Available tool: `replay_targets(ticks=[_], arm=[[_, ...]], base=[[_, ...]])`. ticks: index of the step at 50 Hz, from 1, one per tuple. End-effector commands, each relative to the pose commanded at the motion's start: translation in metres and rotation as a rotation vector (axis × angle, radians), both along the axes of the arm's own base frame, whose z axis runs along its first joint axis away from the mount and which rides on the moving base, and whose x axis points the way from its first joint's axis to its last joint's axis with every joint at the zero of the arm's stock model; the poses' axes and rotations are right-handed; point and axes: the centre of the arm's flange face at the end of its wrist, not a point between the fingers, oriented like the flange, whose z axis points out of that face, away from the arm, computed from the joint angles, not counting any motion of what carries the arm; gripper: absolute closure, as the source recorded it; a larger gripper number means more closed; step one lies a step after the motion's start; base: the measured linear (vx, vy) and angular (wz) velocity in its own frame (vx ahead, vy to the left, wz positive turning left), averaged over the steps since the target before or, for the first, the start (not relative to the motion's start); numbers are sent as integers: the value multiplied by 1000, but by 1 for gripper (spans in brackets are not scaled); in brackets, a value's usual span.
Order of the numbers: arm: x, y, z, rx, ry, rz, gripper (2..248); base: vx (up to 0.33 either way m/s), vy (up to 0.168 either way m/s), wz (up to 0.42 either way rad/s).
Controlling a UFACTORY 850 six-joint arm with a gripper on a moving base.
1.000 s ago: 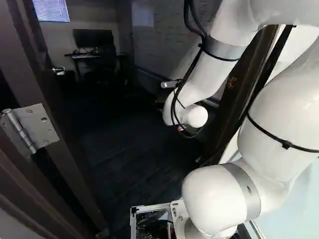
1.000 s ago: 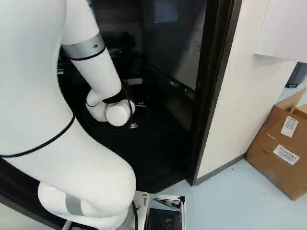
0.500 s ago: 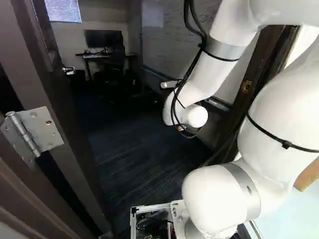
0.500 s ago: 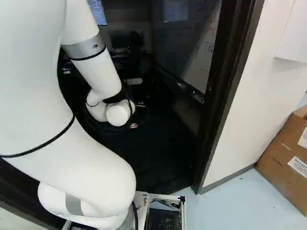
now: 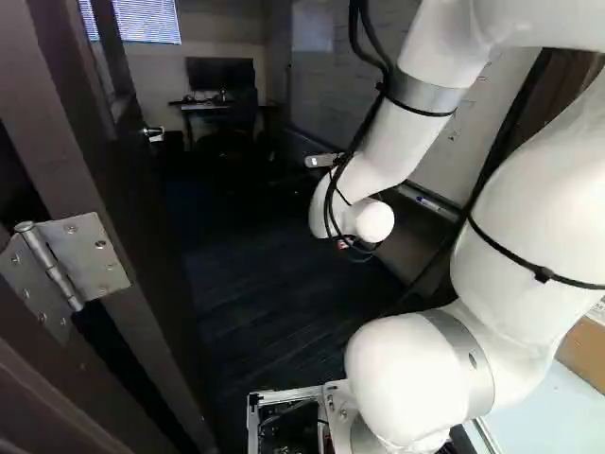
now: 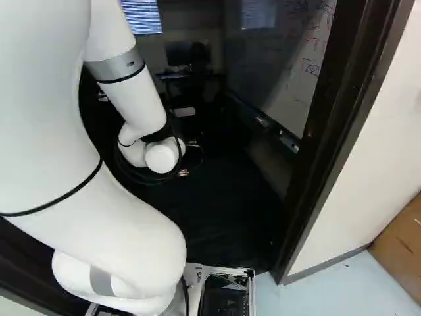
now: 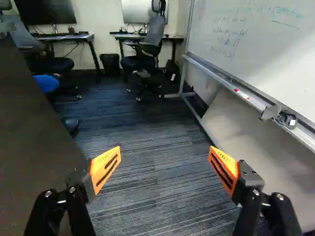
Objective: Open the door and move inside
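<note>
Base has moved, swinging left at the open door point(image 5: 128, 199).
The door fills the left of the left base view; the doorframe point(image 6: 337, 125) has slid toward the right base view's right edge. The gripper point(image 7: 165, 156) is spread, empty. Opening looks done; driving in likely remains.

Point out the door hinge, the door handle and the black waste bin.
Door hinge point(image 5: 89, 257): left base view, on the metal plate beside its pin.
Door handle point(image 5: 152, 131): left base view, on its lever.
Waste bin point(image 7: 110, 65): wrist view, on its side wall.
</note>
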Motion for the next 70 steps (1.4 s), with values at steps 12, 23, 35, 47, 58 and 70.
replay_targets(ticks=[12, 23, 35, 47, 58, 70], arm=[[0, 0, 0, 0, 0, 0, 3], [0, 0, 0, 0, 0, 0, 3], [0, 0, 0, 0, 0, 0, 3], [0, 0, 0, 0, 0, 0, 3], [0, 0, 0, 0, 0, 0, 3], [0, 0, 0, 0, 0, 0, 3]], base=[[104, 35, 167], [122, 35, 202], [99, -6, 173], [112, -11, 148], [125, -16, 141], [99, -2, 139]])
